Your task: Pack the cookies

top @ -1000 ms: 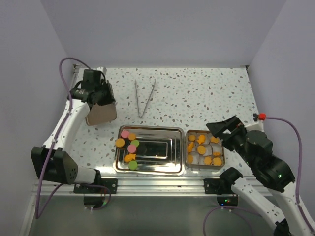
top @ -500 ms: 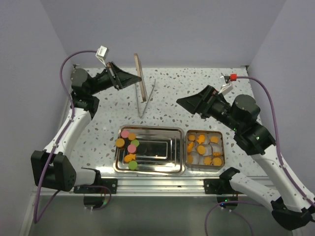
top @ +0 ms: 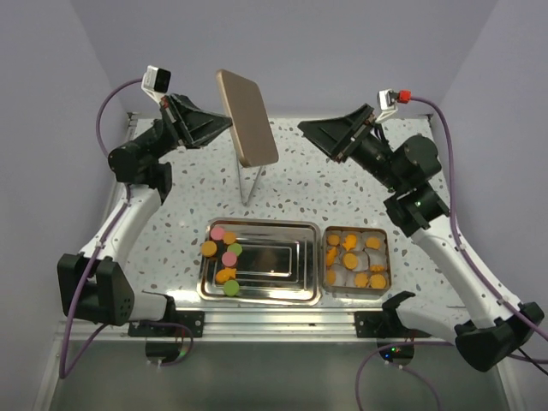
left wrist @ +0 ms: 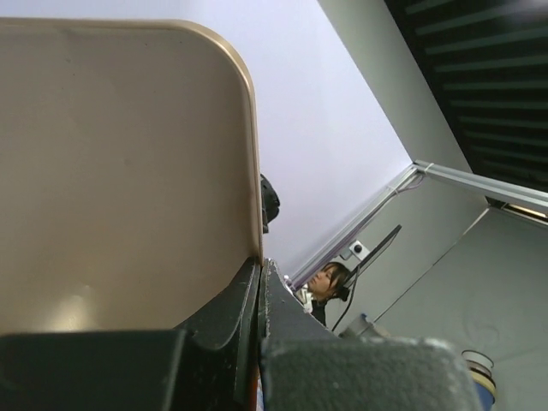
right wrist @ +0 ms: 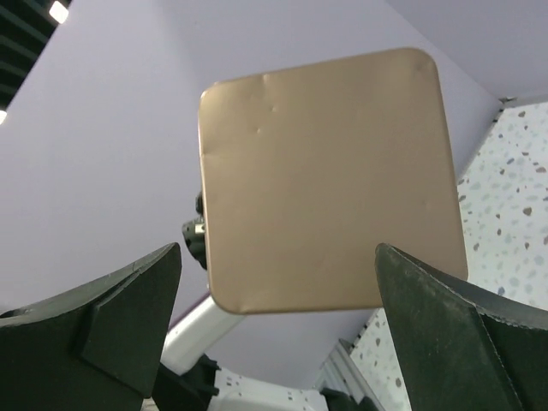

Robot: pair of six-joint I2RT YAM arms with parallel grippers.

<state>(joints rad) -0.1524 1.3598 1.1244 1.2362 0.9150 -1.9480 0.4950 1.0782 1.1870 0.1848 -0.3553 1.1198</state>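
Change: left tool (top: 225, 128), clamped on tan lid (top: 247, 118), swung it up from 10 to 12 o'clock | right tool (top: 318, 141), wide open, rose facing it | cookies (top: 224, 257): some on tray (top: 265, 225) at 7 o'clock, rest in tin (top: 387, 257) at 5 | likely lid handover, packing unfinished

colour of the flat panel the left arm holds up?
The panel is plain matte tan-gold, unpatterned; clearest in the right wrist view.

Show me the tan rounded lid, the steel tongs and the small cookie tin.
tan rounded-rectangle lid (top: 247, 118): top view, centre of its face.
steel tongs (top: 246, 195): top view, near the joined end.
small rectangular steel tin (top: 389, 261): top view, right rim.
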